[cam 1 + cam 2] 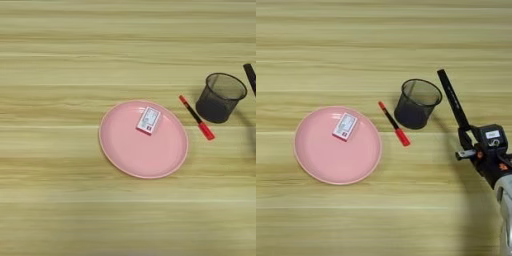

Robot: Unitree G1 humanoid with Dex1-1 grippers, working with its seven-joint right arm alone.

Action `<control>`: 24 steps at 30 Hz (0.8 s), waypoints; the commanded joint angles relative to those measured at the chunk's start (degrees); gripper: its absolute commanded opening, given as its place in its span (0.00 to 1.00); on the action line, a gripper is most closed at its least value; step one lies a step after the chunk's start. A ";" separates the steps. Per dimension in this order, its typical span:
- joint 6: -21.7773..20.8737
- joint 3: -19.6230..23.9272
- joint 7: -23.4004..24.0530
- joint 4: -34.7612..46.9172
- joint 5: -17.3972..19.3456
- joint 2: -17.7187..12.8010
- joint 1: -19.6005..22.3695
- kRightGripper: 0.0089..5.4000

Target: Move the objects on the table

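On the wooden surface, the pink plate carries the white box. Just right lies a red-capped pen beside a black mesh cup. Further right, the pincer clamps a black marker upright, tilted.
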State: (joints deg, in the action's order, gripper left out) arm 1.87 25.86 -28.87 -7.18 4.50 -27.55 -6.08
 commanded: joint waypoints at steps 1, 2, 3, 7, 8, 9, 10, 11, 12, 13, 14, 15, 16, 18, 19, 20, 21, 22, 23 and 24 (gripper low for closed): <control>-2.27 1.93 1.28 -0.62 0.29 -4.50 1.47 0.18; -2.18 1.99 1.36 -0.95 0.24 -4.67 1.41 0.18; -2.04 2.17 1.53 -1.32 0.21 -4.87 1.42 0.18; -2.45 2.28 1.57 -4.26 0.15 -5.70 1.76 0.18; -2.70 2.14 1.58 -5.04 0.09 -5.81 1.91 0.18; -2.81 2.00 1.57 -5.58 0.07 -5.89 2.05 0.18; -2.89 1.88 1.62 -6.00 0.08 -5.95 2.21 0.18; -3.02 1.71 1.64 -6.90 0.03 -6.05 2.45 0.18; -3.27 1.54 1.77 -7.82 -0.09 -6.12 2.66 0.18; -3.42 1.40 1.77 -8.54 -0.12 -6.18 2.81 0.18; -3.60 1.22 1.71 -9.11 -0.13 -6.21 2.91 0.18; -3.56 0.97 1.74 -9.36 -0.31 -6.22 2.84 0.18; -3.51 0.71 1.62 -9.56 -0.37 -6.21 2.76 0.18; -3.39 0.13 1.49 -9.60 -0.53 -6.00 2.37 0.18; -3.18 -0.11 1.39 -9.64 -0.59 -5.91 2.24 0.18; -3.09 -0.32 1.39 -9.67 -0.66 -5.81 2.14 0.18; -3.14 -0.54 1.32 -9.87 -0.61 -5.74 2.15 0.18; -3.26 -0.77 1.14 -10.19 -0.51 -5.70 2.22 0.18; -3.34 -1.05 1.05 -10.35 -0.49 -5.62 2.29 0.18; -3.38 -1.32 0.96 -10.49 -0.43 -5.55 2.40 0.18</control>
State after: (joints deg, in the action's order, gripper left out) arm 0.31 24.50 -28.31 -19.06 3.74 -29.98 -5.73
